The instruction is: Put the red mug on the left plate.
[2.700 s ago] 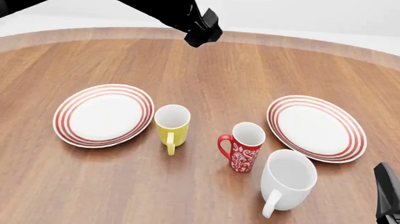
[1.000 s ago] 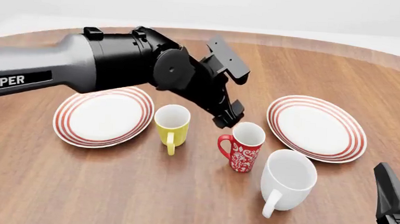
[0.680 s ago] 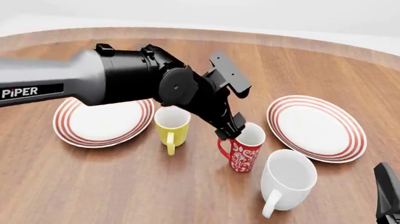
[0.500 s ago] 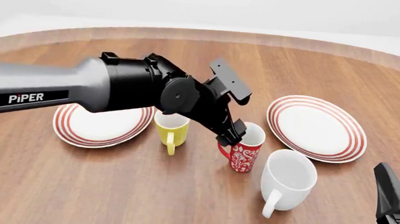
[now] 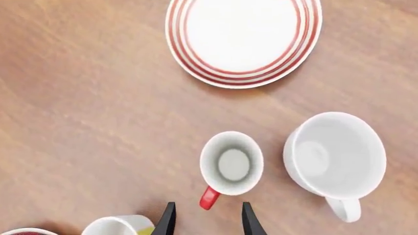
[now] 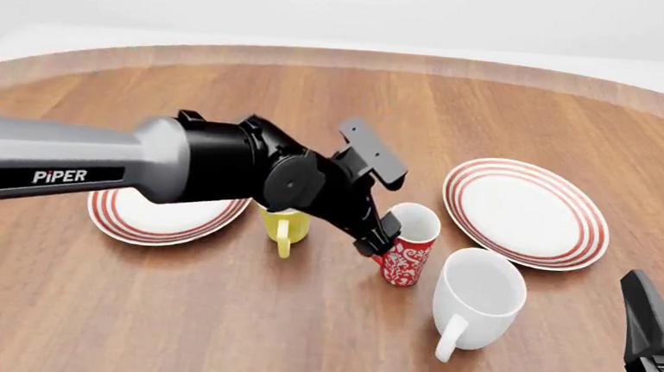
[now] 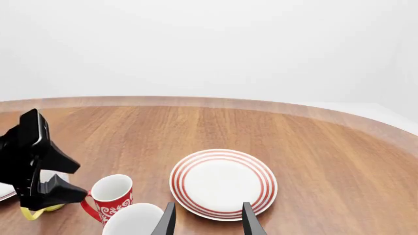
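Observation:
The red mug (image 6: 408, 248) with white floral pattern stands upright at the table's middle, between the yellow mug (image 6: 284, 228) and the white mug (image 6: 479, 300). My left gripper (image 6: 380, 239) is open and low at the red mug's handle side. In the left wrist view the red mug (image 5: 232, 164) shows from above, and its handle (image 5: 209, 198) lies just ahead of the gap of the left gripper (image 5: 205, 223). The left plate (image 6: 114, 219) is partly hidden under my left arm. My right gripper (image 7: 205, 223) is open and empty at the near right (image 6: 652, 348).
The right plate (image 6: 524, 212) lies right of the mugs and also shows in the left wrist view (image 5: 243, 39) and the right wrist view (image 7: 223, 183). The white mug (image 5: 334, 157) stands close beside the red mug. The yellow mug (image 5: 121, 226) is near the left fingers.
My left arm has come down from the far side of the table to the red mug, and its gripper has sunk to the handle side. The mugs and the right arm have not moved.

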`<state>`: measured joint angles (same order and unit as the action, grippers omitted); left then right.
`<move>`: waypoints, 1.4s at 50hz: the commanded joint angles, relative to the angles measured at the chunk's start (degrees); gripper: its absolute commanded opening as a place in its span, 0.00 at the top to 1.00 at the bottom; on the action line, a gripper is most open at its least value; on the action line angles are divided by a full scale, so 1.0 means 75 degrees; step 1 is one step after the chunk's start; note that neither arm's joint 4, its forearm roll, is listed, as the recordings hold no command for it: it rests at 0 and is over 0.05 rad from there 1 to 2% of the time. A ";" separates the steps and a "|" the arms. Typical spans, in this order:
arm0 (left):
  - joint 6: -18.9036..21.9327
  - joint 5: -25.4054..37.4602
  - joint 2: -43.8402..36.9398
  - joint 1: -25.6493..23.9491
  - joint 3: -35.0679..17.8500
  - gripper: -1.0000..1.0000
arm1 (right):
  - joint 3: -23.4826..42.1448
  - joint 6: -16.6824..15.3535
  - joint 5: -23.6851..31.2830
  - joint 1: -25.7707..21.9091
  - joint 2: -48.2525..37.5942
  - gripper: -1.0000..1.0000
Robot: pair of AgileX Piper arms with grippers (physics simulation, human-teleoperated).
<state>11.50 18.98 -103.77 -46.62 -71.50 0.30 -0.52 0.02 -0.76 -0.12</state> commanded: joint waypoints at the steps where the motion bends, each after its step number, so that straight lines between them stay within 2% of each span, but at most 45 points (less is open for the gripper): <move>1: -0.0071 -0.0234 -0.0148 0.0058 0.0112 0.00 | 0.0000 -0.0001 -0.0001 -0.0002 0.0000 0.00; 16: -0.0188 -0.0585 -0.0371 0.0141 0.0282 0.00 | 0.0000 0.0001 0.0000 0.0002 0.0000 0.00; 30: -0.0383 -0.1005 -0.0390 0.0057 0.0723 0.00 | 0.0000 0.0000 -0.0001 -0.0001 0.0000 0.00; 55: -0.0509 -0.1174 -0.0589 0.0256 0.0692 0.00 | 0.0000 -0.0002 0.0000 0.0001 0.0000 0.00; 70: -0.0746 -0.1760 -0.0764 0.0172 0.1172 0.00 | 0.0000 -0.0001 0.0000 0.0000 0.0000 0.00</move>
<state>6.78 7.81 -108.74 -45.14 -64.29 0.30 -0.52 0.02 -0.75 -0.11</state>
